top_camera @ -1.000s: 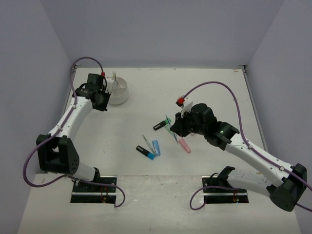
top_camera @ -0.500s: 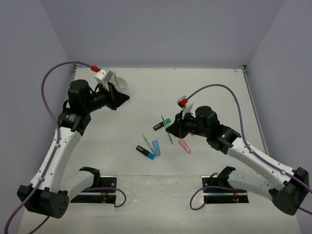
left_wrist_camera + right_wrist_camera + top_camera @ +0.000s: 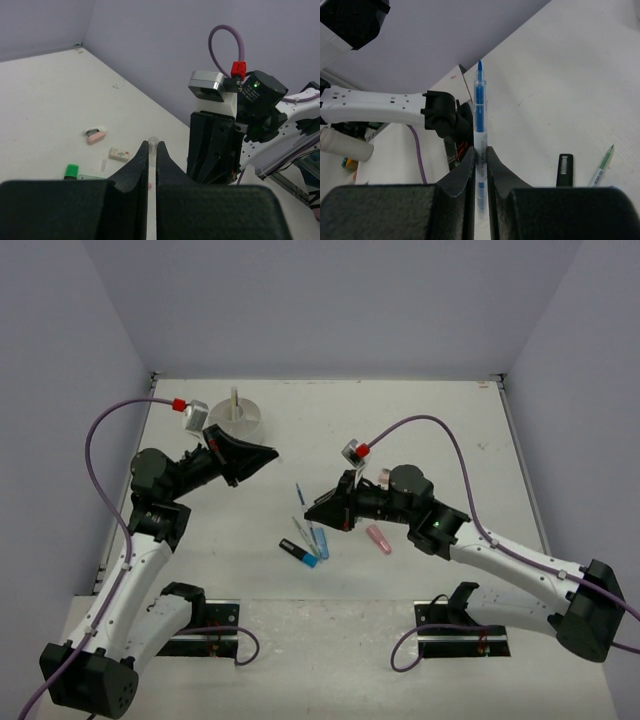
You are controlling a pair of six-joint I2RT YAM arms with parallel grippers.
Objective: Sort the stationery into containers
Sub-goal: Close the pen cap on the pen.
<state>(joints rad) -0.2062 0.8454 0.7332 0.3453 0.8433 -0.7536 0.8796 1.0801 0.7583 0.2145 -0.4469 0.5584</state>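
My right gripper [image 3: 311, 512] [image 3: 480, 150] is shut on a thin blue pen [image 3: 479, 110] [image 3: 300, 490], which sticks out past the fingertips above the table. On the table below lie a black-and-blue highlighter [image 3: 298, 553], a blue highlighter [image 3: 320, 540], a thin green pen [image 3: 299, 529] and a pink highlighter [image 3: 378, 538]. The round white tub [image 3: 246, 416] stands at the back left with a pale stick [image 3: 236, 398] upright in it. My left gripper [image 3: 271, 452] [image 3: 153, 146] is shut, raised and pointing right. A small clear tube end shows at its tips; I cannot tell if it is held.
The left wrist view looks straight at the right arm's wrist [image 3: 220, 130]. A pink eraser [image 3: 95, 135], a tan eraser [image 3: 120, 154] and a green cap [image 3: 72, 170] lie on the table there. A black highlighter [image 3: 564, 170] and the green pen [image 3: 602, 162] show in the right wrist view.
The left arm has swung away from the tub toward the middle, its gripper now pointing right. The right gripper has carried the blue pen leftward, off the pile.
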